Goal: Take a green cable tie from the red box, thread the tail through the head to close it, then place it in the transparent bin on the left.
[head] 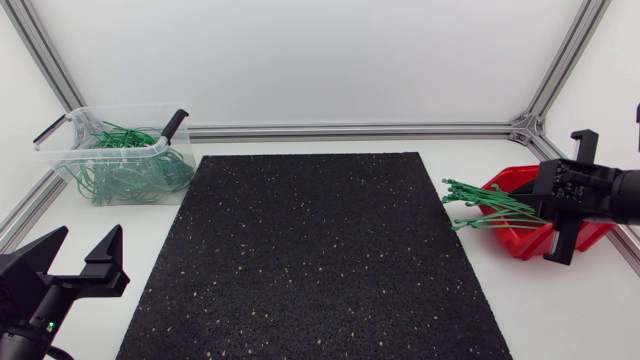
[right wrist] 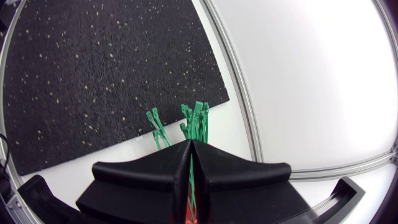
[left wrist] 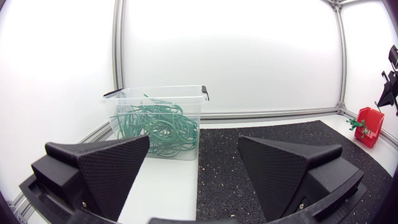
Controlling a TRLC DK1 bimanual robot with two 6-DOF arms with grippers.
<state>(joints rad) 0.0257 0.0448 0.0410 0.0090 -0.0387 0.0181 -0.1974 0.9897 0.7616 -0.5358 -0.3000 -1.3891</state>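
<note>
Left gripper [head: 88, 235] at 7 o'clock stood wide apart.
Right gripper [right wrist: 189, 146], at 3 o'clock over red box [head: 522, 244], was clamped on 1 green cable tie [right wrist: 190, 183].

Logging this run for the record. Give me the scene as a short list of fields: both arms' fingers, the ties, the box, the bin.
left gripper: fingers open, holding nothing, near the mat's front left corner
right gripper: over the red box, fingers apparently shut on one green cable tie
red box: right of the mat, loose ties poking out toward the mat
transparent bin: far left, holds closed ties
black mat: centre of the table
stage: tie being lifted from the box
</note>
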